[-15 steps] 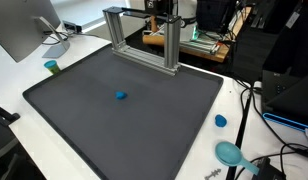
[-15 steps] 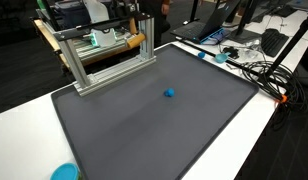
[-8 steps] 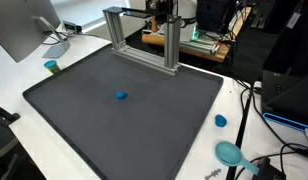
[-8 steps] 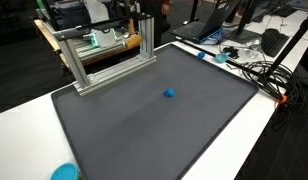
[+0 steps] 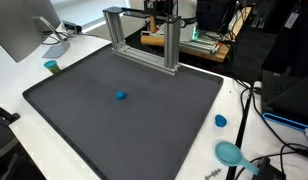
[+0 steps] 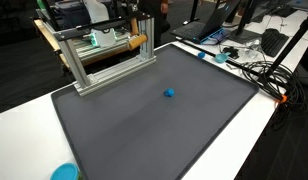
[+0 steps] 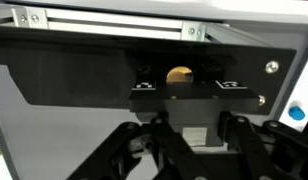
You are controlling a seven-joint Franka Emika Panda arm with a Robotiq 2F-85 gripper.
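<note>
My gripper (image 7: 194,150) fills the bottom of the wrist view. Its two dark fingers stand apart and seem to grip something. Just ahead of it is a black block with two small markers (image 7: 184,95), and a round orange-brown end (image 7: 179,74) sits above that block. In both exterior views the arm (image 5: 166,10) (image 6: 97,9) is at the back, above an aluminium frame (image 5: 144,40) (image 6: 99,60). An orange-brown piece (image 6: 137,42) lies at the frame's top bar. A small blue object (image 5: 121,96) (image 6: 169,93) lies alone on the dark mat (image 5: 84,120) (image 6: 144,130), far from the gripper.
The mat lies on a white table. A green cup (image 5: 52,67) and a monitor (image 5: 19,30) stand at one side. A blue lid (image 5: 221,121), a teal scoop (image 5: 229,152) and cables (image 6: 254,70) lie beside the mat. A teal disc (image 6: 64,172) sits at the table edge.
An orange-brown piece still shows at the frame's top bar in an exterior view. The blue object has not moved.
</note>
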